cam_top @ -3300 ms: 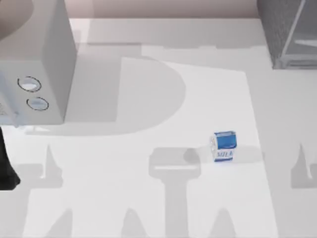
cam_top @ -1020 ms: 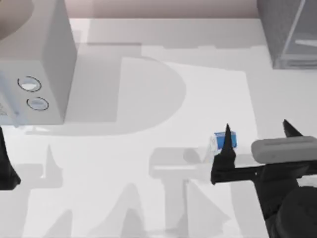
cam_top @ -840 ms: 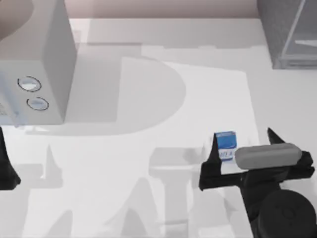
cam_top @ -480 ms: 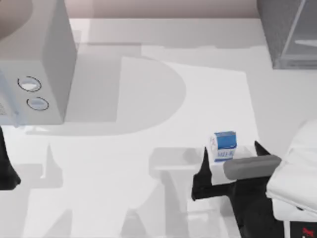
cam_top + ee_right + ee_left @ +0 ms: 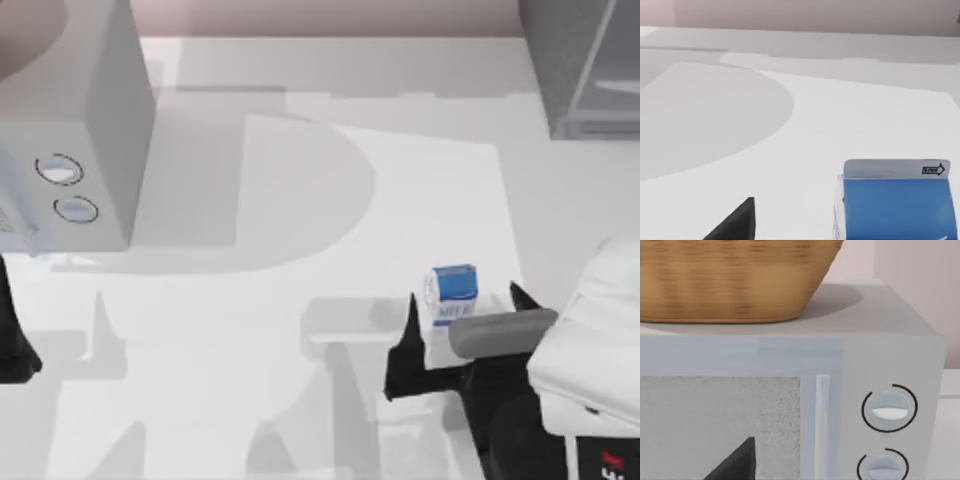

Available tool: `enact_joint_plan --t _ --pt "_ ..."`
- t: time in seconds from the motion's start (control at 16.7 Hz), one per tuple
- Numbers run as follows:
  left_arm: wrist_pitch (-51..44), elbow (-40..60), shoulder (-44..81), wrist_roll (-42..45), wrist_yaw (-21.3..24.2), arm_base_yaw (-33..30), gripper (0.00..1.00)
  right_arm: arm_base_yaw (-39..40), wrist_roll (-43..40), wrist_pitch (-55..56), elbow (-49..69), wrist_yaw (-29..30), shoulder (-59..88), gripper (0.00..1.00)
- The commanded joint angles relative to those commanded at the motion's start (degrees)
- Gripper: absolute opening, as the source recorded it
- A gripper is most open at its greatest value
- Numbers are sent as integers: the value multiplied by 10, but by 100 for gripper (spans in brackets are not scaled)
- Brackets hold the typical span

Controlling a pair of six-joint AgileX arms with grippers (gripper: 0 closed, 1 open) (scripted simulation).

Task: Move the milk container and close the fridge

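Since 3.3 s ago the right arm has come in from the near right edge; over the last half second it barely shifted. Right gripper (image 5: 462,305) sits low at the milk (image 5: 452,293), fingers spread wide apart, nothing clamped. One dark fingertip (image 5: 410,318) is just left of the carton, the other (image 5: 522,297) off to its right, carton between them but closer to the left finger. Can't tell if either finger touches it.

Milk stands upright on the table (image 5: 300,380), right of centre, same spot as before, blue top up, lettering on the near face. In the right wrist view the carton's blue top (image 5: 895,205) is close in, one fingertip (image 5: 737,222) beside it.

Fridge (image 5: 580,70) is at the far right corner, well apart from the milk; pale door panel (image 5: 615,60) visible, can't tell how far it's open.

Left gripper (image 5: 12,345) parked at the left edge, facing the microwave (image 5: 70,120); finger state not readable. Left wrist view: microwave dials (image 5: 888,410), wicker basket (image 5: 730,280) on top.
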Motion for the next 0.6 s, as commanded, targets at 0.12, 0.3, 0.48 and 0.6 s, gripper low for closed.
enact_joint_plan --t 0.12,0.3,0.48,0.6 --pt "0 0 0 0 0 0 100 -22 -4 -13 22 -21 5 100" --pt "0 0 0 0 0 0 100 -54 -11 -33 55 -53 13 100" --pt "0 0 0 0 0 0 100 -60 -12 -36 60 -58 14 100" --pt "0 0 0 0 0 0 100 -60 -12 -36 60 -58 14 92"
